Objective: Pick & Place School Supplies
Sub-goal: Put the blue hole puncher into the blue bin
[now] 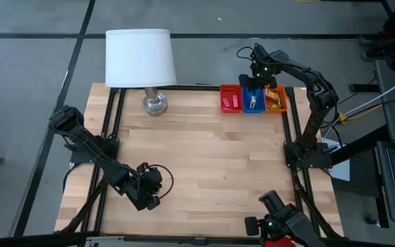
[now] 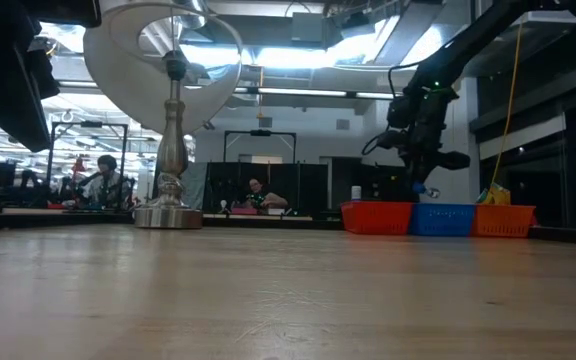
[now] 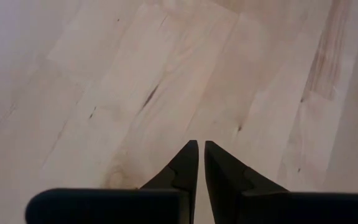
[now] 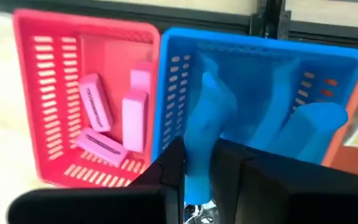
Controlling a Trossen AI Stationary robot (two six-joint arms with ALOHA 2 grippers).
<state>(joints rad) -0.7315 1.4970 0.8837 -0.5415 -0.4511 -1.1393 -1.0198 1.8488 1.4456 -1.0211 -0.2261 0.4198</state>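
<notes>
High view, one entry: right gripper (image 1: pixel 254 84) hangs over the far right corner of the table (image 1: pixel 204 171), above the blue tray (image 1: pixel 254 101), which sits between the red tray (image 1: pixel 230 98) and the orange tray (image 1: pixel 276 99). Held item — blue tool (image 4: pixel 205 140), pinched between the right jaws by one handle; its second handle (image 4: pixel 316 121) splays off beside it. Long axis runs roughly up and down, handles reaching away from the fingers into the tray, working end at the fingers. Red tray contents: four pink erasers (image 4: pixel 134 119), lying loose at mixed angles. Orange tray contents: yellow-orange pieces (image 1: pixel 274 98), detail too small to read. Blue tray shows a pale item above its floor in the high view, the metal end of the held tool. Left gripper (image 3: pixel 201 163) waits low over bare wood at the near left, jaws pressed together, holding nothing. Lamp (image 1: pixel 141 60) stands at the far left, well apart. Step judged: release into the blue tray — best done by lowering until the handles are well inside the walls, keeping centred so the splayed handle clears the rim, then parting the jaws.
</notes>
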